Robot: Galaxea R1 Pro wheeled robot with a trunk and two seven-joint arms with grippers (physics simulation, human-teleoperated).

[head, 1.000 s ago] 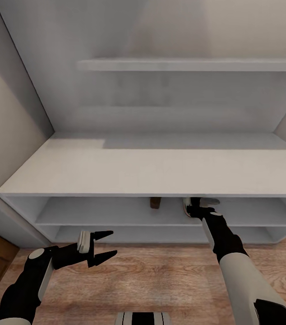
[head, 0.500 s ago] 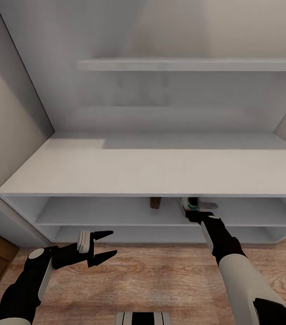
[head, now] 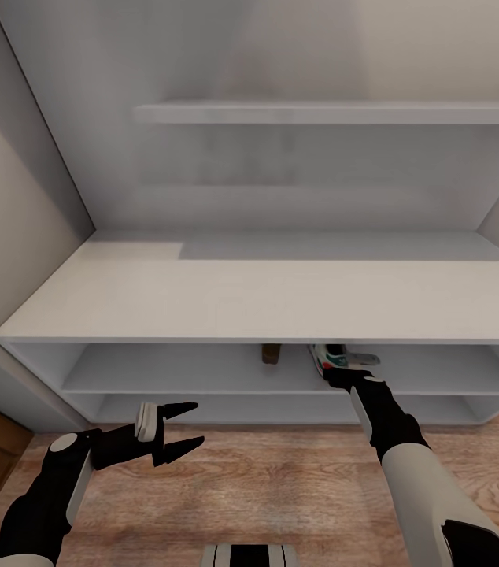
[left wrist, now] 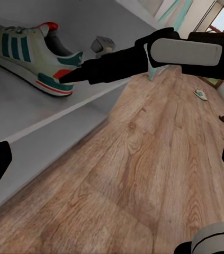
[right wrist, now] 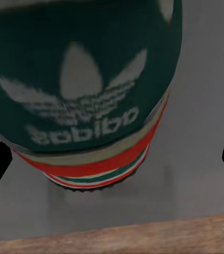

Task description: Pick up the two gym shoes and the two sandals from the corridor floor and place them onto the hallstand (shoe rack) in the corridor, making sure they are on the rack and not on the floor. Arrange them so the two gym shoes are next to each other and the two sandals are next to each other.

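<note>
Gym shoe (left wrist: pixel 29 53) sits on the hallstand's (head: pixel 265 303) upper low shelf, heel outward. Your right pincer (head: pixel 342 376) is at its heel, fingers spread, holding nothing. Left pincer (head: pixel 172 431) open, empty. Placement looks done; judged next: back out without nudging it.

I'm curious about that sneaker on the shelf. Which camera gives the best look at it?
The left wrist view: the gym shoe shows side-on, green stripes and all, lying on the hallstand shelf. The right wrist view sees just its heel, very close. The head view catches a sliver under the bench top.
</note>
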